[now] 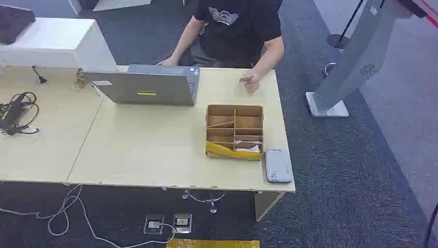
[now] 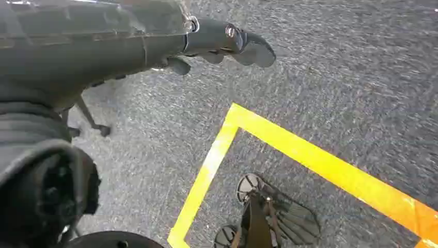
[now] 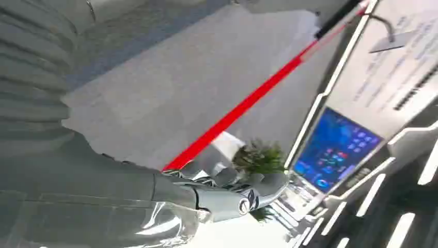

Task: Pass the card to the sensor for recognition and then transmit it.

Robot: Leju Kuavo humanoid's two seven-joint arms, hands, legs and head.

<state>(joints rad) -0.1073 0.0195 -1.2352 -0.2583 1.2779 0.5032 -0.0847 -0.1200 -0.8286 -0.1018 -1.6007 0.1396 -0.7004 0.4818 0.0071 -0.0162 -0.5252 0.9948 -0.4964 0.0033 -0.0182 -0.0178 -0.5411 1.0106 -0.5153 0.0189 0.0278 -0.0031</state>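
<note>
Nearest the head camera, at the table's (image 1: pixel 144 155) front edge, a grey sensor (image 1: pixel 278 165) lies flat, just beside the right front corner of a cardboard box (image 1: pixel 235 132). Its compartments are open at the top, and a yellow strip runs along its front wall. Beyond the box, a person (image 1: pixel 237 28) in a black shirt sits at the far side; one hand (image 1: pixel 251 80) holds the card (image 1: pixel 245 79) just above the tabletop, well beyond the box and the sensor. A grey laptop (image 1: pixel 147 85) stands to the left of that hand, and the person's other hand rests behind it. A tangle of black cable (image 1: pixel 18 111) lies at the table's far left. A grey kiosk (image 1: pixel 356 57) stands on the carpet to the right of the table.

Neither robot hand is near the card. The left hand (image 2: pixel 222 44) hangs over grey carpet, its dark fingers (image 2: pixel 255 49) stretched out together with nothing between them; yellow floor tape (image 2: pixel 310 155) lies below the fingertips. The right hand (image 3: pixel 232 194) points out into the room with its fingers (image 3: pixel 268 183) extended and holding nothing; past the fingertips are a green plant (image 3: pixel 258 157), a blue screen (image 3: pixel 335 150) and a red barrier band (image 3: pixel 248 103).
</note>
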